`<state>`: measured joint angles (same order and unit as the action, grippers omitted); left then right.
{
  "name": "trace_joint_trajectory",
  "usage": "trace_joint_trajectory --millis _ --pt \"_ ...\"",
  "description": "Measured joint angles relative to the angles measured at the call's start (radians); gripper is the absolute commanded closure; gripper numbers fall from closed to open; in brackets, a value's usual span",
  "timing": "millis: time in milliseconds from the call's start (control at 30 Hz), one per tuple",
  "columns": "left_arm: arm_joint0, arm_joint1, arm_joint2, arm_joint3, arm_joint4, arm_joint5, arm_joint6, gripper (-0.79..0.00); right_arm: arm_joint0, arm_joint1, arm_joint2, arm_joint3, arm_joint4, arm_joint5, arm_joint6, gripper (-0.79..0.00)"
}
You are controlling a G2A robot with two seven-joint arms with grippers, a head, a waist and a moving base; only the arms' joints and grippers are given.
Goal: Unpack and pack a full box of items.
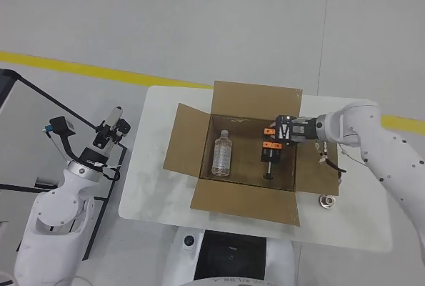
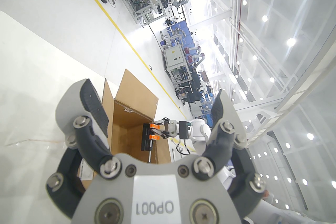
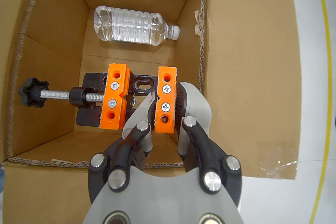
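- One cardboard box [image 1: 244,201], with four flaps folded out.
- One clear water bottle [image 3: 131,25] inside it.
- One black vise [image 3: 86,117] inside it, with two orange blocks and one threaded screw ending in one black knob.
- One small round metal piece [image 1: 326,201] on the one white bench [image 1: 148,193].
- Two end effectors: the left end effector [image 2: 153,93] and the right end effector [image 3: 166,96].

The white counter [image 1: 149,179] has rounded corners. An open cardboard box [image 1: 246,203] sits on it about the middle, its four flaps folded outward over the top. Near the box's front right corner, seen from the robot's side, a small round metal piece [image 1: 327,201] lies on the bare surface, apart from the flap.
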<state>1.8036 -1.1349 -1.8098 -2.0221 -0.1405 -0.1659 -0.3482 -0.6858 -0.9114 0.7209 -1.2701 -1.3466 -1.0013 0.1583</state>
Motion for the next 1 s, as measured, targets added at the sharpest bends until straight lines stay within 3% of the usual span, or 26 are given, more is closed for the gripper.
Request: trace_joint_trajectory --millis 367,867,900,1000 --pt "0.000 0.000 0.000 0.000 0.000 0.000 0.000 -0.785 0.082 -0.097 -0.141 0.172 -0.032 0.016 0.059 0.000" --pt "0.000 0.000 0.000 0.000 0.000 0.000 0.000 -0.785 0.126 -0.204 -0.265 0.289 -0.120 0.051 0.102 0.000" --pt "0.000 0.000 0.000 0.000 0.000 0.000 0.000 -0.785 0.127 -0.208 -0.267 0.296 -0.120 0.052 0.104 -0.015" --pt "0.000 0.000 0.000 0.000 0.000 0.000 0.000 -0.785 0.130 -0.222 -0.274 0.317 -0.118 0.055 0.113 -0.182"
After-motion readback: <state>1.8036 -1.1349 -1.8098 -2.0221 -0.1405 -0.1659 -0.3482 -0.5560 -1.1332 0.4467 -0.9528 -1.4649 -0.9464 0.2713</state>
